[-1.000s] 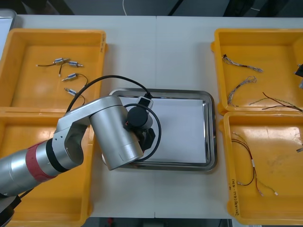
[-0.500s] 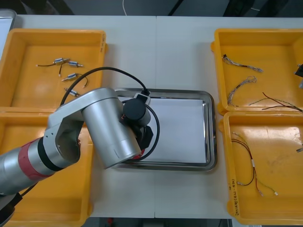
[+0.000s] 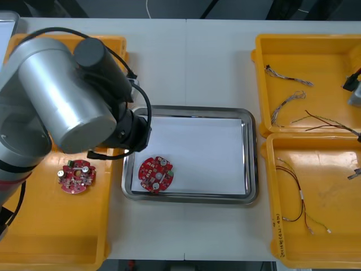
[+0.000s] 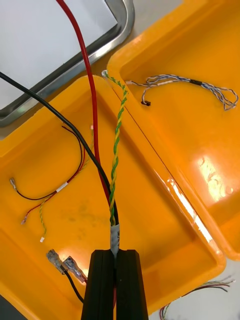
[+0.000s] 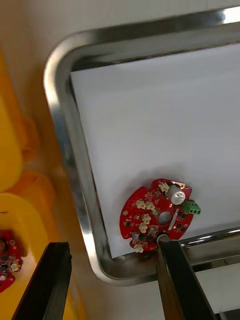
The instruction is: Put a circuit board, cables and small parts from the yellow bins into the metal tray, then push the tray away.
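A round red circuit board (image 3: 156,174) lies flat in the metal tray (image 3: 248,152), in its near left corner on the white liner. In the left wrist view this board (image 5: 159,216) sits just beyond my open left gripper (image 5: 112,246), nearer one finger and not touched by it. The left arm (image 3: 67,96) hangs high over the far left yellow bin. My right gripper (image 4: 115,280) is shut on a green and yellow cable (image 4: 116,150) bundled with a red and a black lead, which rises from the fingers over the right bins. The same cable (image 3: 330,121) shows at the right edge.
A second red board (image 3: 76,176) lies in the near left bin (image 3: 56,226). Blue and white cables (image 3: 289,103) rest in the far right bin (image 3: 271,45), and a thin red and black cable (image 3: 299,197) lies in the near right bin (image 3: 333,226).
My left arm has lifted and drawn back left from the tray, leaving the circuit board lying inside. The cable at the right has shifted a little.
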`<action>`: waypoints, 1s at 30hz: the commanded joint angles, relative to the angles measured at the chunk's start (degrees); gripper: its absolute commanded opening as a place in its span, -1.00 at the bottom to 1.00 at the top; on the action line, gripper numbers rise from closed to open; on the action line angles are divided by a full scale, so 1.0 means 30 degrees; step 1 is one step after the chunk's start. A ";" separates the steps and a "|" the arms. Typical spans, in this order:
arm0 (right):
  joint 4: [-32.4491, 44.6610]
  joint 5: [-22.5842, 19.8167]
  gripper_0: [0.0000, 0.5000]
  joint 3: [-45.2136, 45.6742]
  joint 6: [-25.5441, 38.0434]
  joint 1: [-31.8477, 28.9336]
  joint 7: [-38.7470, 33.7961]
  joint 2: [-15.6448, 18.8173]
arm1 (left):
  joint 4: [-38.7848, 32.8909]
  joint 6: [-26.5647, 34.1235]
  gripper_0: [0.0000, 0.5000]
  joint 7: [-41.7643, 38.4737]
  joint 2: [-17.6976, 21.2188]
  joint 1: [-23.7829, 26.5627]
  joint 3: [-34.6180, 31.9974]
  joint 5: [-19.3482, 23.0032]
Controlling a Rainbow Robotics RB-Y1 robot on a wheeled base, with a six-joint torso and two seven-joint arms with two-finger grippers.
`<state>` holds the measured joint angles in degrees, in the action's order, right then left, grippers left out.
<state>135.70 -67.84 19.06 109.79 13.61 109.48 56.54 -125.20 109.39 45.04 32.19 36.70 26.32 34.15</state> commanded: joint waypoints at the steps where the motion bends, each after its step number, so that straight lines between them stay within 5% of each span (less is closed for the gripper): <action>1: 0.0031 0.0113 -1.00 -0.1404 0.0071 0.1588 -0.0606 0.0517 | -0.0836 0.0203 1.00 -0.0922 0.0959 0.0629 -0.2329 0.0978; 15: 0.0031 0.0904 -1.00 -0.5710 0.0071 0.5367 -0.0665 -0.0743 | 0.1244 0.0203 1.00 -0.0336 0.2482 0.0658 -0.5405 0.1271; 30: -0.0525 0.2662 -1.00 -1.1511 0.0071 0.9146 -0.0460 -0.2969 | 0.5462 -0.0135 1.00 0.4528 0.2863 0.1390 -0.7924 0.0275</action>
<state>134.56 -60.79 -12.41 109.82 37.38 109.44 49.85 -110.79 109.58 50.46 38.07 37.19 4.20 36.55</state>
